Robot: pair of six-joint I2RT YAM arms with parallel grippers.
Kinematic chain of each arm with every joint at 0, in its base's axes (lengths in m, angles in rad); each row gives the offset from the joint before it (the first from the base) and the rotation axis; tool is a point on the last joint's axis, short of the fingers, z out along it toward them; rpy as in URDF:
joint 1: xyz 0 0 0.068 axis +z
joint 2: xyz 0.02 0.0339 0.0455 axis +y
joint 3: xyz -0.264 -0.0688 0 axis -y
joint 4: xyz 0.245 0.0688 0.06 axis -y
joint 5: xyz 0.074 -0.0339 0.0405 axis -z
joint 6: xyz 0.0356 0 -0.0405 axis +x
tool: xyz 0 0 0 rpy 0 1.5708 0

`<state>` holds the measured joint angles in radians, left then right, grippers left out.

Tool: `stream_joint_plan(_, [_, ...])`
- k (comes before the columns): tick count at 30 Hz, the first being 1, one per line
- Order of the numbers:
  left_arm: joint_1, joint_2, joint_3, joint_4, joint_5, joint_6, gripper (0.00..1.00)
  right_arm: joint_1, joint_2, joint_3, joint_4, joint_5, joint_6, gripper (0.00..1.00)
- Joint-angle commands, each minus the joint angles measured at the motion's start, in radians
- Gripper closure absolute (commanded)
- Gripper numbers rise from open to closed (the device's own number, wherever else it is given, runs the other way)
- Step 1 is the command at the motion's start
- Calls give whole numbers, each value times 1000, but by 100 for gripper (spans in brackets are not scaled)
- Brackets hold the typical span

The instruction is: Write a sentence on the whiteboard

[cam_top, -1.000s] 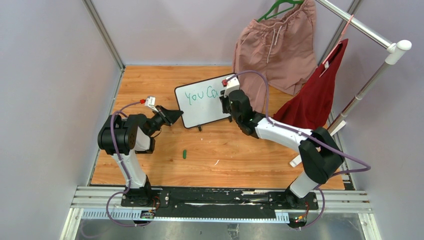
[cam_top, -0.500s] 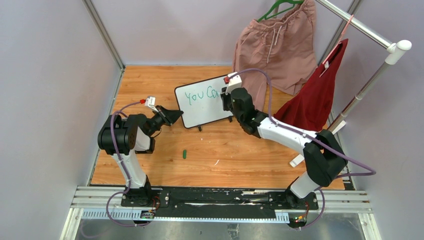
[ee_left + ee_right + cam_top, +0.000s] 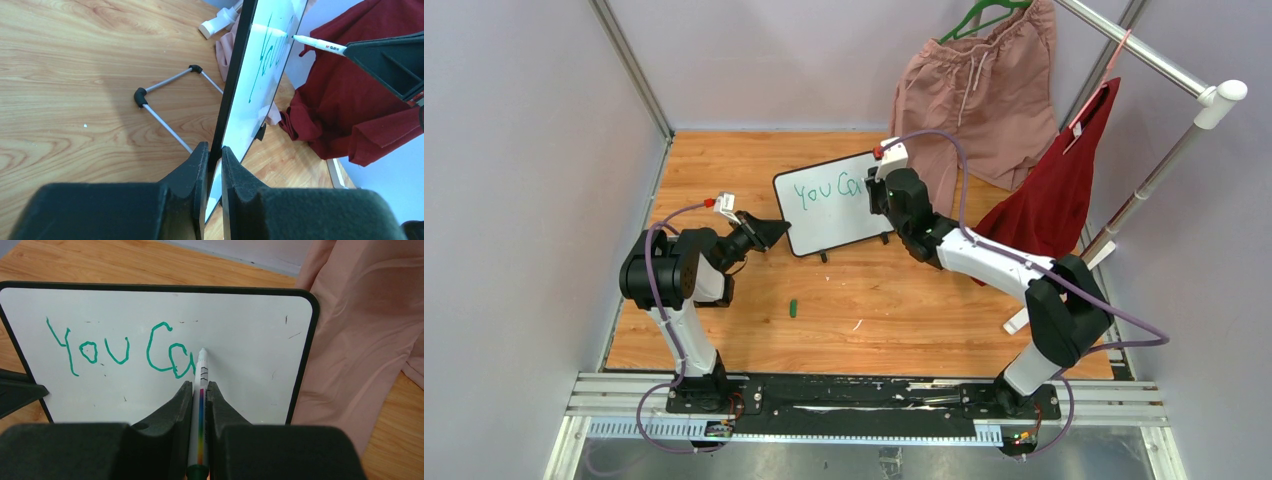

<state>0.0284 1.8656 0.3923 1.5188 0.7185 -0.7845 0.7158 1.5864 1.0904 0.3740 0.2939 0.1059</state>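
Two-arm writing step, midway through the second word. Pinching the left rim of the whiteboard (image 3: 829, 225) in the left gripper (image 3: 212, 150), bracing it upright near the middle of the far edge of the tabletop (image 3: 894, 300). Clamping the marker (image 3: 202, 367) in the right gripper (image 3: 200, 387), tip touching the board just right of the green sentence (image 3: 120, 347). Calling for light, even tip pressure against a firm brace, likely preventing tilt and wobbly strokes.

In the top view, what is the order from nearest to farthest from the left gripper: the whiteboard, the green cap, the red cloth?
1. whiteboard: its left edge is clamped in the left gripper.
2. green cap: lying apart, toward the near side.
3. red cloth: hanging at the far right.
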Motion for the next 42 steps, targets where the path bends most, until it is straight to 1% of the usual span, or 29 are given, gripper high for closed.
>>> stream_joint_plan(1, [-1, 13, -10, 38, -17, 22, 100, -19, 20, 28, 14, -2, 13, 100])
stream_joint_plan(12, [0, 14, -9, 39, -17, 22, 100, -23, 35, 11, 8, -4, 27, 100])
stream_joint_plan(27, [-1, 14, -9, 39, -16, 22, 100, -23, 6, -70, 20, 1, 48, 100])
stream_joint_plan(42, [-1, 14, -9, 38, -16, 22, 100, -22, 19, 0, 16, -13, 39, 100])
